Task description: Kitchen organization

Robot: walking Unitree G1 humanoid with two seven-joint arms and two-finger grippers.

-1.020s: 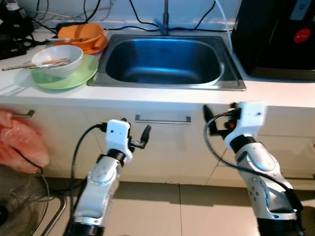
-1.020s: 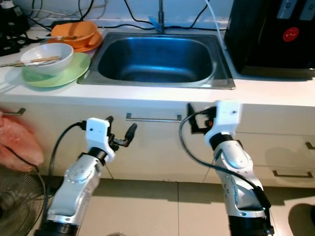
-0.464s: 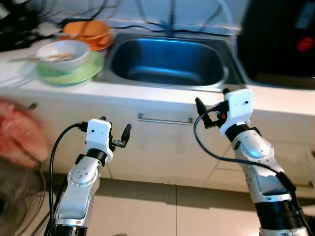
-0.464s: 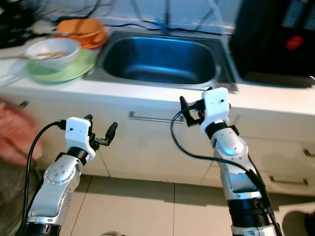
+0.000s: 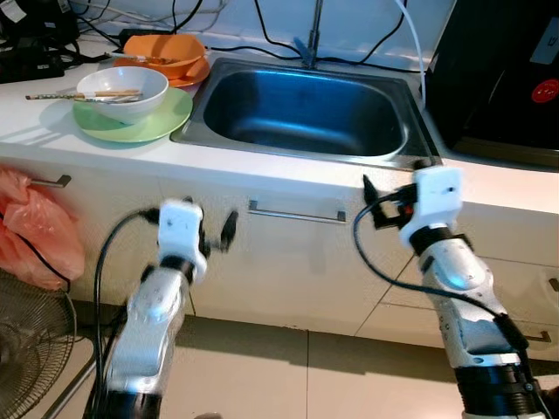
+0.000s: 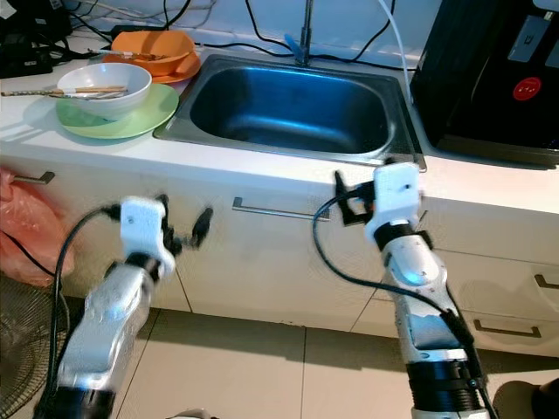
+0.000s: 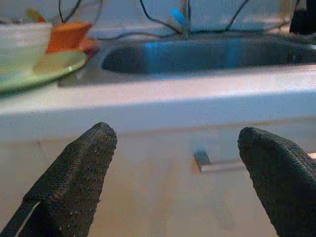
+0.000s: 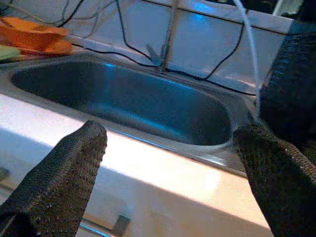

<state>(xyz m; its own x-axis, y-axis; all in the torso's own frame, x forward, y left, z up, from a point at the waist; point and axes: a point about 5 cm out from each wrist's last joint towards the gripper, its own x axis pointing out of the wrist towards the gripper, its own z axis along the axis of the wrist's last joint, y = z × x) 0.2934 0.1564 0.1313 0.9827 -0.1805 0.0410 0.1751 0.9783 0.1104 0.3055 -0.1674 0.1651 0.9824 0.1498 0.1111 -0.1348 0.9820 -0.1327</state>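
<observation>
**Both arms up at cabinet front, nothing grasped yet**

Table (image 5: 288,170) is white with a steel sink (image 5: 306,109) set in the middle; basin looks empty. Black appliance (image 5: 502,70) is on the robot's right end of the table. Below the sink is a cabinet front with a long bar handle (image 5: 297,212).

Dishes are stacked on the robot's left of the sink: green plate (image 5: 135,118) with white bowl (image 5: 122,90) on it and chopsticks (image 5: 83,94) lying across the bowl. Orange bowl (image 5: 163,54) sits behind, near the wall cables. Pink bag (image 5: 39,236) hangs off a smaller handle far left.

Change vs a second ago: the head view has shifted and steadied, so the camera has moved. Right arm has come up; right claw (image 5: 374,202) is now just above the table edge by the sink's right corner, fingers apart, holding nothing. Left claw (image 5: 218,234) sits in front of the cabinet, left of the bar handle, motion-blurred, so that arm is moving; its wrist view shows the fingers (image 7: 74,177) spread wide, empty.

Read: approach phase only. Dishes untouched and well apart from both claws. Likely next is the left claw rising toward the plate stack. Risk: the chopsticks lie loose on the bowl and may roll off if it tilts.
</observation>
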